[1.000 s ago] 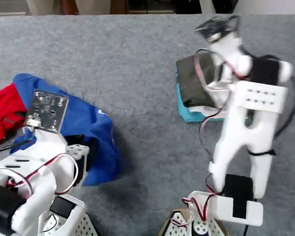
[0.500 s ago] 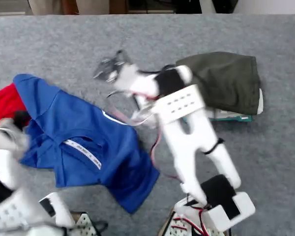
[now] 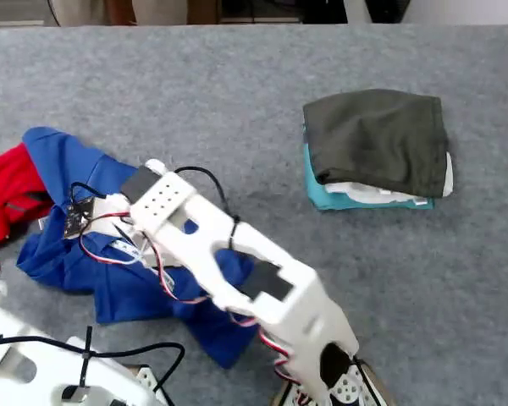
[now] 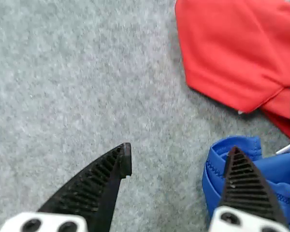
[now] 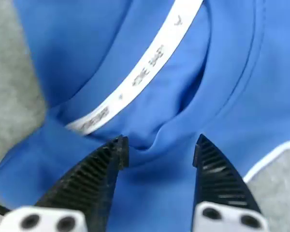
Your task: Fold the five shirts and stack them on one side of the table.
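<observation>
A crumpled blue shirt [image 3: 68, 161] lies at the table's left, partly over a red shirt [image 3: 8, 190] at the left edge. My right gripper [image 3: 72, 222] hovers over the blue shirt; seen from the right wrist, the gripper [image 5: 162, 142] is open just above the blue shirt [image 5: 87, 48] at its white-taped collar [image 5: 150, 63]. My left gripper [image 4: 180, 152] is open over bare grey table, with the red shirt [image 4: 237, 48] beyond it and a blue shirt [image 4: 270, 169] edge beside one finger. A folded stack [image 3: 377, 139] with a dark olive shirt on top sits at the right.
The right arm [image 3: 237, 271] stretches diagonally from the front edge across the blue shirt. The left arm's white base [image 3: 34, 372] sits at the front left corner. Grey table [image 3: 262, 101] lies open between the shirts and the stack.
The right arm swung from the stack at the right over to the blue shirt at the left. The left arm pulled back toward the front left, and the blue shirt got spread out.
</observation>
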`<action>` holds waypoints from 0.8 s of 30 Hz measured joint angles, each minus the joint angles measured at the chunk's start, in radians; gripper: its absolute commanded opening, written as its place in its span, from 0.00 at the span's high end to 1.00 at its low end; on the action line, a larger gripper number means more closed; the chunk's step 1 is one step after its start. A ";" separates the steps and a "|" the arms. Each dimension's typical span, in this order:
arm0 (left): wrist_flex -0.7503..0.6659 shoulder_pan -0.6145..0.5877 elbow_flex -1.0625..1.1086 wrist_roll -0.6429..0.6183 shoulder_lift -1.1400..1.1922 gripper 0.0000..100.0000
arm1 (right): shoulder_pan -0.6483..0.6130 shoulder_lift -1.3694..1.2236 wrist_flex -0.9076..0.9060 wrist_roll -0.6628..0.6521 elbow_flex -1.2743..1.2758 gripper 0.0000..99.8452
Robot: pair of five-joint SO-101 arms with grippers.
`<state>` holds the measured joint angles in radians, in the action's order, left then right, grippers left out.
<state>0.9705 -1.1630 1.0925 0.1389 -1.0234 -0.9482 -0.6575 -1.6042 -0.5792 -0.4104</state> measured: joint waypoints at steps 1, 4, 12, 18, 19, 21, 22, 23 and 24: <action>0.000 0.000 0.003 0.000 0.000 0.69 | 0.000 -0.044 -0.014 0.000 -0.046 0.83; 0.000 0.000 0.003 0.000 0.000 0.69 | 0.025 -0.169 -0.063 0.000 -0.172 0.92; 0.000 0.029 0.003 0.003 0.000 0.69 | 0.207 -0.242 -0.160 0.100 -0.336 1.00; -0.005 0.120 0.003 0.003 0.000 0.69 | 0.276 -0.144 -0.160 0.126 -0.060 1.00; -0.005 0.138 0.003 0.003 0.002 0.69 | 0.302 -0.115 -0.160 0.126 -0.018 1.00; -0.003 0.175 -0.020 0.003 0.008 0.69 | 0.364 -0.043 -0.160 0.114 0.055 1.00; 0.006 0.198 -0.040 0.003 0.015 0.69 | 0.397 0.002 -0.160 0.095 0.092 1.00; 0.009 0.224 -0.064 0.003 0.025 0.69 | 0.428 0.051 -0.160 0.074 0.133 1.00; 0.009 0.250 -0.091 0.000 0.041 0.69 | 0.453 0.103 -0.160 0.049 0.180 1.00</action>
<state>0.9797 -0.9129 1.0019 0.1389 -0.9820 -0.4956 -0.5547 -1.7637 -0.5301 -0.2309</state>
